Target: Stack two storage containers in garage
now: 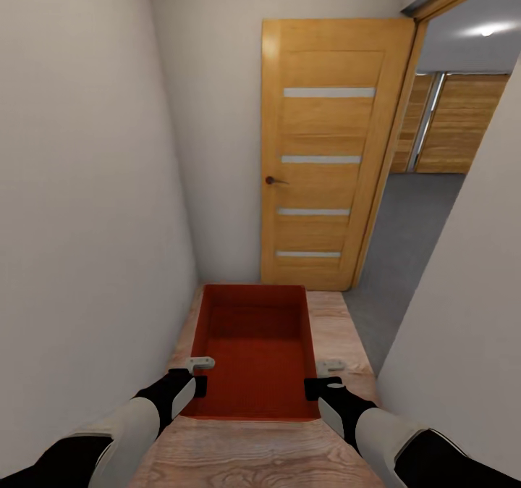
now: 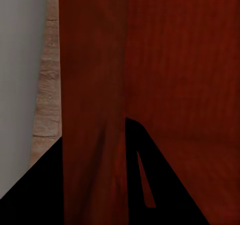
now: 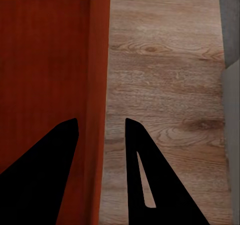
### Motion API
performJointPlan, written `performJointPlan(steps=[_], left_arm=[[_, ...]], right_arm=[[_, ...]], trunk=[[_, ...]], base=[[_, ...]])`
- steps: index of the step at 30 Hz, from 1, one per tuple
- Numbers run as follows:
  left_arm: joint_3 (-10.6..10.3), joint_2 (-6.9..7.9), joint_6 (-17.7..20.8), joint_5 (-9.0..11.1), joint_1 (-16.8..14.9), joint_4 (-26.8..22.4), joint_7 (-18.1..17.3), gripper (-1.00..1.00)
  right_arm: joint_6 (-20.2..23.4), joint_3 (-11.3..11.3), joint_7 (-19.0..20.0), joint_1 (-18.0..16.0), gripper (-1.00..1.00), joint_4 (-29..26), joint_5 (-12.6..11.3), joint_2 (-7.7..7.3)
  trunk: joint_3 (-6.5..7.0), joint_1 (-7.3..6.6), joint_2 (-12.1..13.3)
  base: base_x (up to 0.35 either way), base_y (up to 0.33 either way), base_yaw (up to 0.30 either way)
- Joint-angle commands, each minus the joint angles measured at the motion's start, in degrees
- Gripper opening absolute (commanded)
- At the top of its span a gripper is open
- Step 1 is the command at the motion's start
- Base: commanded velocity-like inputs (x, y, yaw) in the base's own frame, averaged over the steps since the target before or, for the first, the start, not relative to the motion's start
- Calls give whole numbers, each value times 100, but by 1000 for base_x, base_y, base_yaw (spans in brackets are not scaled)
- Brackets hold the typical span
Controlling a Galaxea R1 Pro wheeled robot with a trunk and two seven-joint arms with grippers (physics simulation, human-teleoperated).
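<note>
Head view: I carry one bin (image 1: pixel 253 350), long axis pointing toward the door (image 1: pixel 329 155)
Left gripper (image 1: pixel 197 376): clamped on bin's left wall
Right gripper (image 1: pixel 318 378): clamped on right wall

One red-orange storage container (image 1: pixel 255 350), one honey-wood door (image 1: pixel 329 155).

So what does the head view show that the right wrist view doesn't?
Head view alone: the wood door with frosted strips, the grey floor past the doorway, both arms, and the left gripper on the bin's left wall.

Right wrist alone: the right gripper straddling the bin's wall close up.

Both: the red bin and plank floor.
</note>
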Motion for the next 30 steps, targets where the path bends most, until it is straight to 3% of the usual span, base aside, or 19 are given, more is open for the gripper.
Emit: performJointPlan(steps=[1, 30], left_arm=[[-70, 133, 27, 19, -7, -32, 37, -100], [-74, 133, 19, 17, -7, -36, 37, -100]], right_arm=[[24, 72, -29, -1, -100, 31, -96, -13], [24, 72, -29, -1, -100, 31, -96, -13]], trunk=[[-12, 7, -12], [-12, 7, -12]], base=[[322, 0, 0], [322, 0, 0]])
